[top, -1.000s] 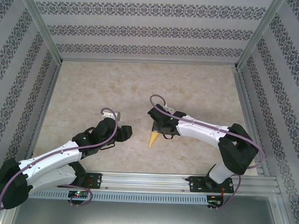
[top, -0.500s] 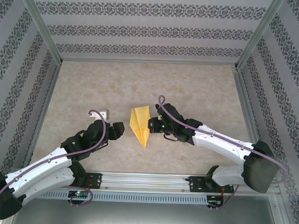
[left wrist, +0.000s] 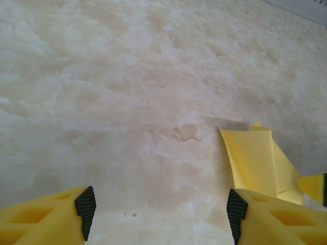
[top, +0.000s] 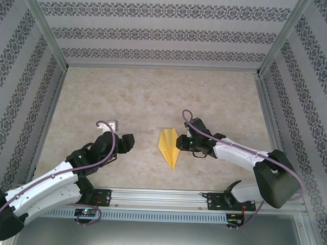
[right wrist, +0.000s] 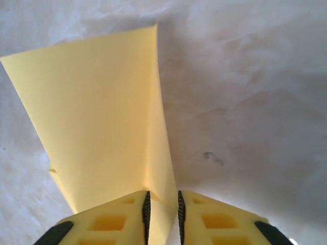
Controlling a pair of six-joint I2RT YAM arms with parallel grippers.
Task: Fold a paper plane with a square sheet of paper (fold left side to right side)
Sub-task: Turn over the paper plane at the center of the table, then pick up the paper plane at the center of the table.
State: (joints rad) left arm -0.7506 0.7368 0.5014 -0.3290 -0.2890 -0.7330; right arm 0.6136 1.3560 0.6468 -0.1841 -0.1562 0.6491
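Right wrist view sets the yellow folded paper plane (right wrist: 102, 117) on the marbled beige tabletop (right wrist: 255, 102), its raised fold between the right gripper's (right wrist: 162, 217) narrow jaws, pinch unclear; left gripper (left wrist: 161, 219) gapes empty nearby; best release gently, withdrawing straight.

**Open fingers over marbled tabletop, paper plane at right**

The left gripper (left wrist: 161, 217) hangs above a pale, marbled tabletop (left wrist: 127, 92). Its two yellow fingers (left wrist: 36, 219), with black ribbed pads, sit in the bottom corners, set wide apart with only bare surface between them. A yellow paper plane (left wrist: 255, 163) lies just past the right-hand finger, one flap raised; contact cannot be judged.
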